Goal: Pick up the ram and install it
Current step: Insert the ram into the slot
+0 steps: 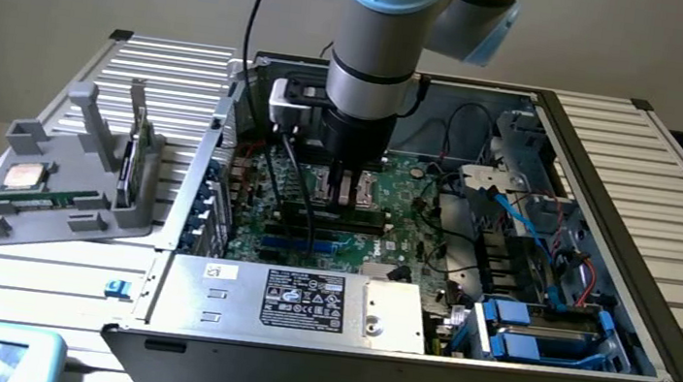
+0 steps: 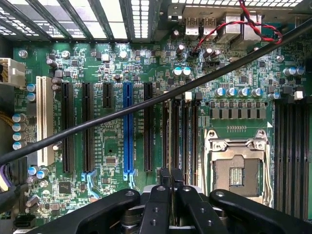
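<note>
My gripper (image 1: pixel 338 198) reaches down into the open computer case (image 1: pixel 603 184), over the black memory slots (image 1: pixel 367 222) of the green motherboard (image 1: pixel 424 211). Its fingers are shut on a thin dark stick, the ram (image 1: pixel 311 211), which lies along the slots at their top. In the wrist view the fingertips (image 2: pixel 161 176) press together around the ram's narrow edge (image 2: pixel 169 146), in line with the row of memory slots (image 2: pixel 187 136). How deep the ram sits in its slot cannot be told.
The open processor socket (image 2: pixel 236 168) lies beside the slots. A black cable (image 2: pixel 146 105) crosses the board in front of the wrist camera. On the exterior view's left stands a grey holder (image 1: pixel 62 186) with another green stick (image 1: pixel 130 160) and a silver chip (image 1: pixel 24 176). The power supply (image 1: pixel 289 300) fills the case's near side.
</note>
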Controlling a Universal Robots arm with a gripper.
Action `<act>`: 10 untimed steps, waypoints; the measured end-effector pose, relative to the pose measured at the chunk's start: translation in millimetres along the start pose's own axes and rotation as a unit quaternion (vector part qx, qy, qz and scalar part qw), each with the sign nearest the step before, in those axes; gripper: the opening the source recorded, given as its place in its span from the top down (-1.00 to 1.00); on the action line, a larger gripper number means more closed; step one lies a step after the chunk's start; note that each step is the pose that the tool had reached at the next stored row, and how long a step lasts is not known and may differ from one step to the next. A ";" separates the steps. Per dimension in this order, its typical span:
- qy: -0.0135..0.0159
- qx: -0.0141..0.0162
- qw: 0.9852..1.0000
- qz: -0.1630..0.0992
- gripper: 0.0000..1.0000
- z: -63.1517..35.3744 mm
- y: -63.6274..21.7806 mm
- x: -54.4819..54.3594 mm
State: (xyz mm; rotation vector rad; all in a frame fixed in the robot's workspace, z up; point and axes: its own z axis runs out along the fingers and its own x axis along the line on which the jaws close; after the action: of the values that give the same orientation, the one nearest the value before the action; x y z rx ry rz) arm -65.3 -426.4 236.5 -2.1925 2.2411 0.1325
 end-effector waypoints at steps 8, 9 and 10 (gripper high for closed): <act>0.000 0.000 1.000 -0.002 0.78 0.2 0.0 0.0; 0.000 0.000 1.000 -0.002 0.78 0.2 0.0 0.0; 0.000 0.000 1.000 -0.002 0.78 0.2 0.0 0.0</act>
State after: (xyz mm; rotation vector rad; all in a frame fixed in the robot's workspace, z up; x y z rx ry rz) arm -65.4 -426.5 236.3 -2.1965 2.2373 0.1325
